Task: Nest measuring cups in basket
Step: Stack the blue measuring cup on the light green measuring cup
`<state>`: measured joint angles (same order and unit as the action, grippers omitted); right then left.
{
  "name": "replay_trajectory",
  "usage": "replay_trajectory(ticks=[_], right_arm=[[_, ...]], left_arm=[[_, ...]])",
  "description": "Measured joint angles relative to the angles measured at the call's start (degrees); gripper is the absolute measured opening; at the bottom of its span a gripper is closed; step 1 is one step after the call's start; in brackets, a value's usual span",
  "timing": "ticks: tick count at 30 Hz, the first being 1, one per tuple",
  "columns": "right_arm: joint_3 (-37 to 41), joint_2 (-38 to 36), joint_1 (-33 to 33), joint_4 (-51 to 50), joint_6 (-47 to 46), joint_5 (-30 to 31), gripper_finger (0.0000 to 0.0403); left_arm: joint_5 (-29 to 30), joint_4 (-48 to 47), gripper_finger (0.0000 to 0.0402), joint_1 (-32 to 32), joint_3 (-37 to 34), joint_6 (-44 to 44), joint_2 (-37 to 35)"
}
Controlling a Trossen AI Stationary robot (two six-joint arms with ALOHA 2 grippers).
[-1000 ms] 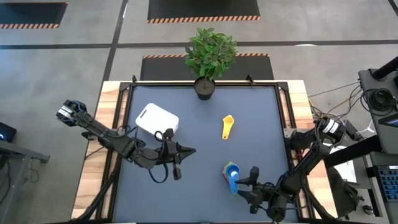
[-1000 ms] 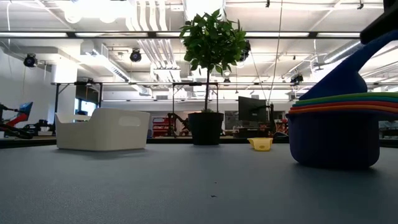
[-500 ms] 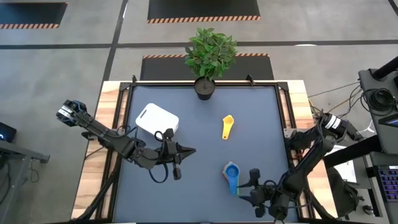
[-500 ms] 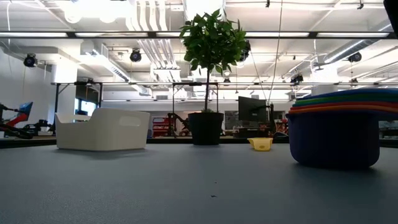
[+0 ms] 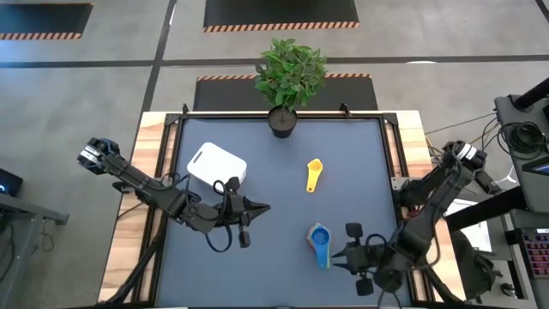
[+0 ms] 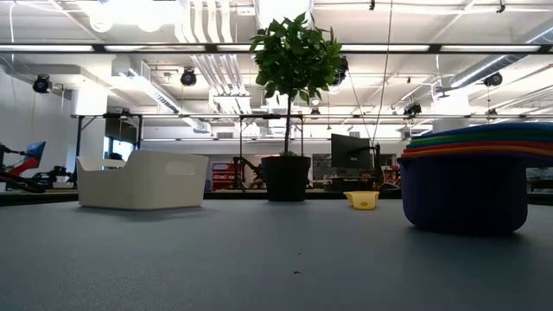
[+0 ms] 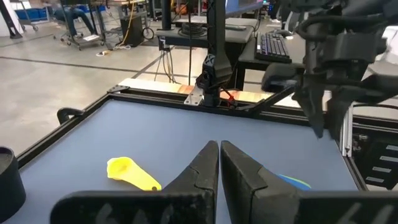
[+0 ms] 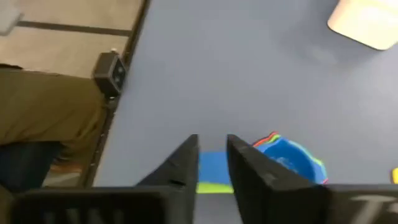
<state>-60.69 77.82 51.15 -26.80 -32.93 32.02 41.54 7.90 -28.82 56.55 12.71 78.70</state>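
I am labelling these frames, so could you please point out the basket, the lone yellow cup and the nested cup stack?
basket [image 5: 216, 166], high view, middle of its white body.
yellow cup [image 5: 314, 174], high view, on its handle.
cup stack [image 6: 464, 200], low view, dark blue outer cup's wall.

A dark blue-grey table [image 5: 274, 193] with light wooden side edges. On it: a white basket [image 5: 216, 166] at centre left, a black plant pot [image 5: 281, 122] at the top edge, a yellow measuring cup [image 5: 314, 174] right of centre, and a nested stack of cups [image 5: 320, 238] at lower right.

The stack of nested cups [image 5: 320, 239] sits just left of the right gripper [image 5: 343, 255]; the lone cup [image 5: 314, 174] lies beyond it, the basket [image 5: 216, 166] far left.
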Motion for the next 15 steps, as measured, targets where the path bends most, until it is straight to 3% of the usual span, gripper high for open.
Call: replay_trajectory(ticks=[4, 9, 15], right_arm=[[-1.61, 1.15, -4.76, 0.09, 4.22, -4.62, 0.0016], [-1.63, 2.36, -7.76, -0.66, 6.45, -9.11, 0.0013], [-0.95, 2.47, -8.05, -8.81, 2.39, -9.64, 0.0013]], left_arm=[[-0.02, 0.29, 0.0, 0.02, 0.0, -0.05, 0.3], [-1.57, 3.02, 0.0, -0.07, 0.0, 0.3, 5.83], [-9.2, 14.76, 0.0, 0.0, 1.73, -4.2, 18.48]])
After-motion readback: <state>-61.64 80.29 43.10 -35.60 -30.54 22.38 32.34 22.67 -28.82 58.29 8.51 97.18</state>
